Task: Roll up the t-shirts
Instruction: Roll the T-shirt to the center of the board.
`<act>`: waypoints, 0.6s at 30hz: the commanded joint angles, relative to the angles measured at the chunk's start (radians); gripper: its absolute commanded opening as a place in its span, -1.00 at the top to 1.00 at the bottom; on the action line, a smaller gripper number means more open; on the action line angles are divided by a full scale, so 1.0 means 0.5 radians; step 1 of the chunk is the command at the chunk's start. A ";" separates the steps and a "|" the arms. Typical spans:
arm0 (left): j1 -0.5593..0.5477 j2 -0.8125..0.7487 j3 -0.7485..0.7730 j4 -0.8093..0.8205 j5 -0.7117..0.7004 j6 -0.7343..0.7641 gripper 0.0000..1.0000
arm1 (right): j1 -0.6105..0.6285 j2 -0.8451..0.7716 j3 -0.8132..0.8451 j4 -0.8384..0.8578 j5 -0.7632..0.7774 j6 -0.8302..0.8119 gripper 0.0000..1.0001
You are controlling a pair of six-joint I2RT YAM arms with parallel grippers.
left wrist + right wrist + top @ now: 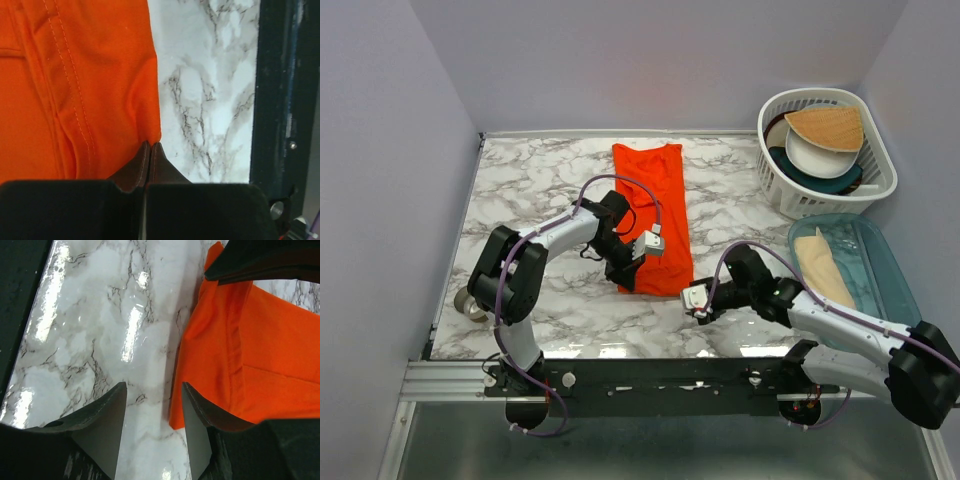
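Left wrist view puts us right at the left jaws: they are pressed shut, tips together, pinching the near left corner of the plain orange-red t-shirt point(90, 75) of thin soft fabric, whose creases run down into the tips. Beside that corner we see the white, grey-veined marble desk point(210, 75), and past it a black rail point(280, 100).

From the right wrist we see the right jaws standing apart and holding nothing. The shirt's near right corner lies just beside one of them.

From above, the shirt lies as a long, narrow folded strip in the middle of the desk, running from near the far edge toward the arm bases. The left jaws are on its near left corner and the right jaws just off its near right corner.

At the far right stands a white slatted plastic basket point(880, 190) holding a stiff tan fan-shaped piece point(828, 127) and a white dish point(815, 158). Nearer on the right, a clear teal tray point(895, 270) holds a beige cloth point(823, 265).
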 commanded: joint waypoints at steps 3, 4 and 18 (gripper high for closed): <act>0.077 0.057 0.106 -0.323 0.349 0.071 1.00 | 0.134 0.313 0.066 0.524 0.228 0.112 -0.11; 0.086 0.057 0.106 -0.333 0.364 0.081 1.00 | 0.146 0.380 0.084 0.527 0.234 0.113 -0.12; 0.221 0.228 0.283 -0.584 0.659 0.145 1.00 | 0.327 0.675 0.311 0.444 0.507 0.250 -0.41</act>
